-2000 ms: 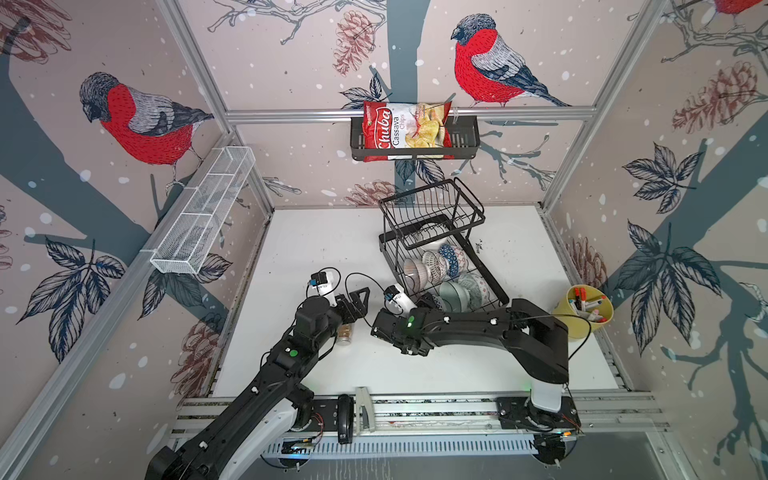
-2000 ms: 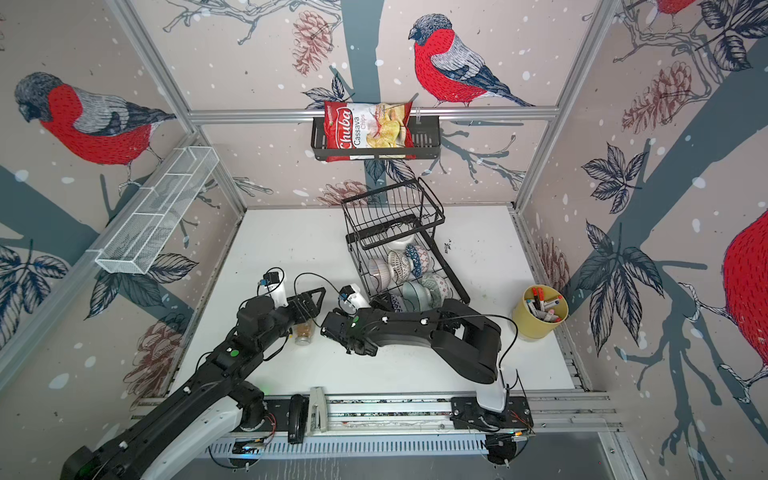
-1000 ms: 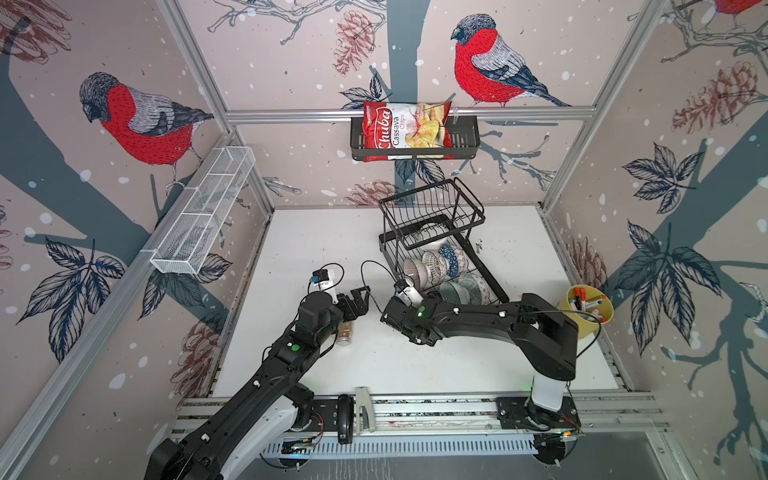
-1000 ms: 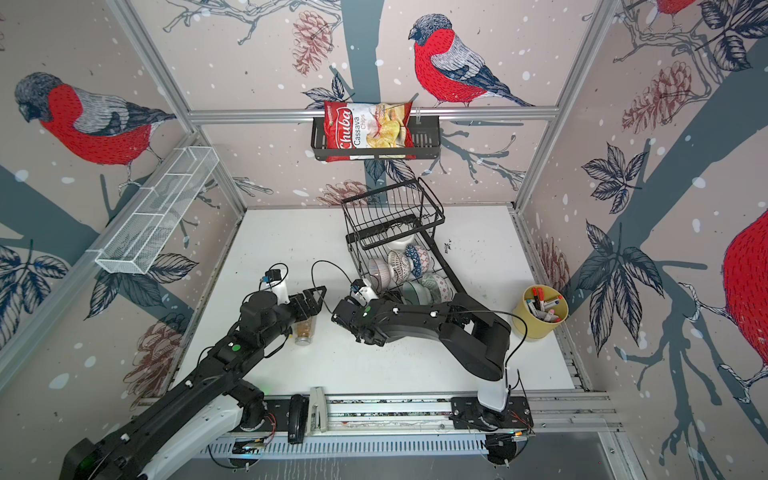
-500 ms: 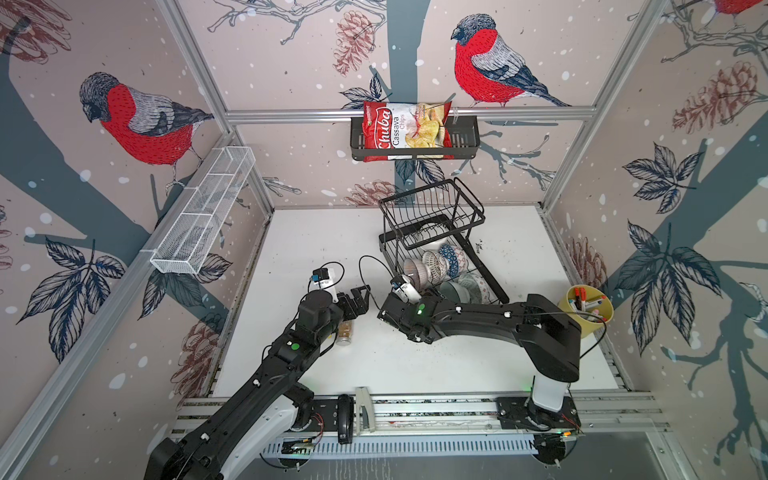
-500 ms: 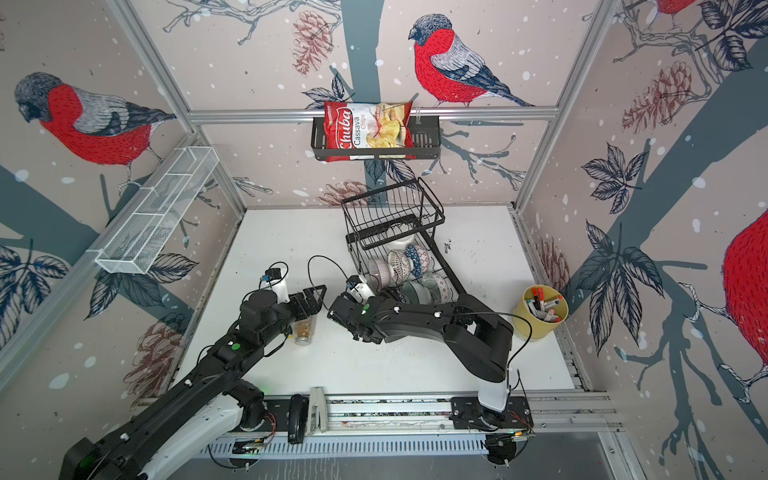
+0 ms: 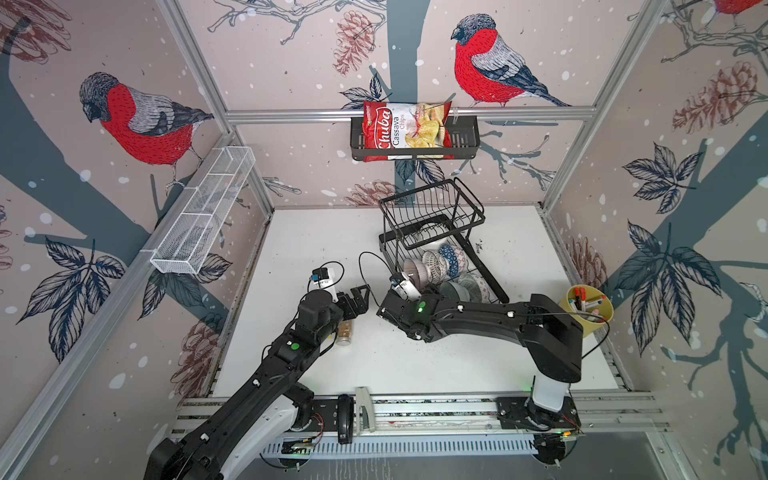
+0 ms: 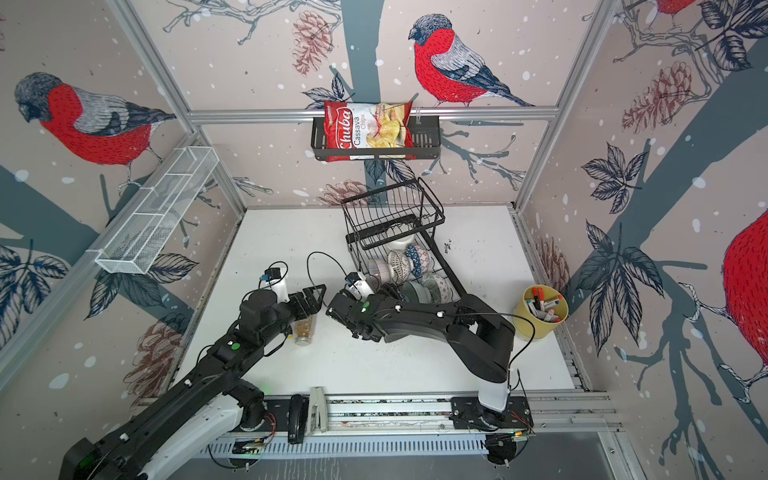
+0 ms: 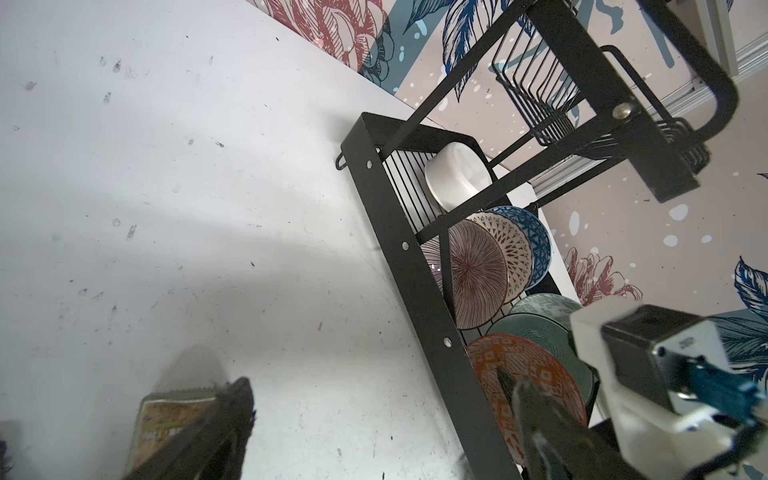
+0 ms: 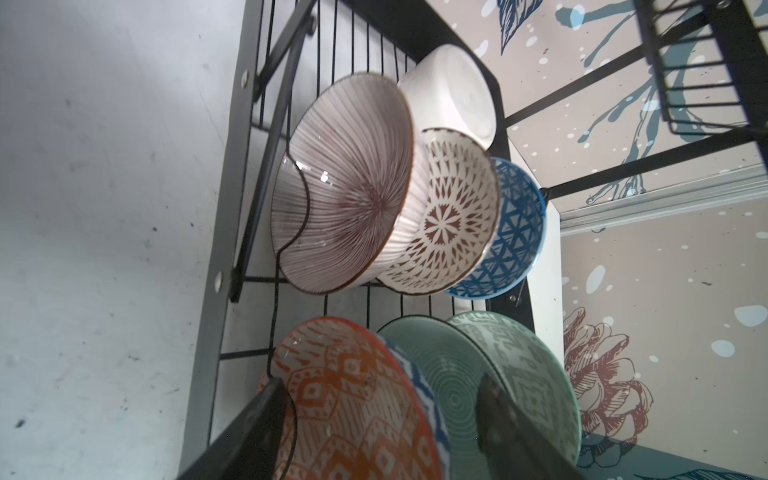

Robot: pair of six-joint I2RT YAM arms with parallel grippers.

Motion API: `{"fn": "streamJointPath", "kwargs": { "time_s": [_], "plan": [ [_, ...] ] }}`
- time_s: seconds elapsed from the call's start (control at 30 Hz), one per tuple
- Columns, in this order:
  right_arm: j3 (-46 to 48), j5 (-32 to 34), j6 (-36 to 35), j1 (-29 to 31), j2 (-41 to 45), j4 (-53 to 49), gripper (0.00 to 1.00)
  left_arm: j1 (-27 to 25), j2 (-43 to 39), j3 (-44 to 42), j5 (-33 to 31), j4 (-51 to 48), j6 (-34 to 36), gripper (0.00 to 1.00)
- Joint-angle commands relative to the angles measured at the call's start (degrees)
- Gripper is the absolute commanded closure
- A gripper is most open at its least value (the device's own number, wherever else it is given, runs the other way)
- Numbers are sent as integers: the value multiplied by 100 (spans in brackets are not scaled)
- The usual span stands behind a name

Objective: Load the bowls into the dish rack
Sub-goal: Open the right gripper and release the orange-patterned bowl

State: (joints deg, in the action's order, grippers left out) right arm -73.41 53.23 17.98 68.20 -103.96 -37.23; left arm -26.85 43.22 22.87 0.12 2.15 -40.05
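Observation:
The black dish rack [image 7: 432, 216] [image 8: 390, 208] stands at the table's middle back. Several bowls stand on edge in its lower grid: a white bowl [image 10: 453, 99], a striped bowl [image 10: 345, 187], a brown-patterned bowl [image 10: 449, 212], a blue bowl [image 10: 515, 232], two green ones [image 10: 453, 374] and an orange-red bowl [image 10: 353, 403] [image 9: 519, 365] at the near end. My right gripper [image 10: 378, 419] [image 7: 411, 286] is open, its fingers straddling the orange-red bowl's rim. My left gripper [image 9: 380, 424] [image 7: 359, 297] hangs open and empty over the table beside the rack.
A spice jar [image 7: 345, 330] [image 9: 174, 419] lies under the left gripper. A yellow pot of markers [image 7: 586, 307] stands at the right. A wall basket with a chips bag [image 7: 415, 133] hangs at the back, and a white mesh shelf [image 7: 203, 212] on the left wall.
My right gripper has stayed at the rack's near end, and its jaws have spread apart there. The left arm has barely moved.

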Motion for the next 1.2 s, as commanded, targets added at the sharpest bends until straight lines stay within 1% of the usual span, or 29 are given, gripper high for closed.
{"fn": "streamJointPath", "kwargs": {
  "time_s": [0.0, 0.1, 0.2, 0.37, 0.5, 0.57, 0.73, 0.9, 0.97, 1.03, 1.17],
  "plan": [
    [-129, 56, 49, -42, 150, -43, 24, 5, -32, 33, -38, -13, 77, 4],
    [-174, 21, 79, -120, 298, -43, 19, 5, -58, 33, -41, -22, 76, 4],
    [-170, -14, 177, -230, 483, -67, 18, 6, -76, 32, -64, -31, 57, 4],
    [-21, -75, 569, -550, 874, -271, 11, 13, -133, 46, -242, -117, 28, 4],
    [208, -150, 961, -950, 1218, -455, 6, 41, -162, 135, -484, -235, 59, 4],
    [379, -172, 1158, -1190, 1423, -518, 0, 100, -165, 208, -626, -309, 107, 4],
    [786, -301, 1463, -1929, 1954, -430, 1, 470, -113, 398, -916, -551, 121, 4],
    [1177, -658, 1331, -2938, 2562, 106, 1, 1095, -87, 585, -1424, -939, 260, 4],
    [1353, -805, 1127, -3358, 2765, 496, 1, 1392, -86, 604, -1696, -1010, 337, 4],
    [1519, -840, 909, -3643, 2869, 951, 1, 1627, -88, 562, -1951, -975, 396, 4],
    [1757, -668, 263, -3882, 2742, 1894, 1, 1885, -5, 438, -2388, -760, 522, 4]
  ]
}}
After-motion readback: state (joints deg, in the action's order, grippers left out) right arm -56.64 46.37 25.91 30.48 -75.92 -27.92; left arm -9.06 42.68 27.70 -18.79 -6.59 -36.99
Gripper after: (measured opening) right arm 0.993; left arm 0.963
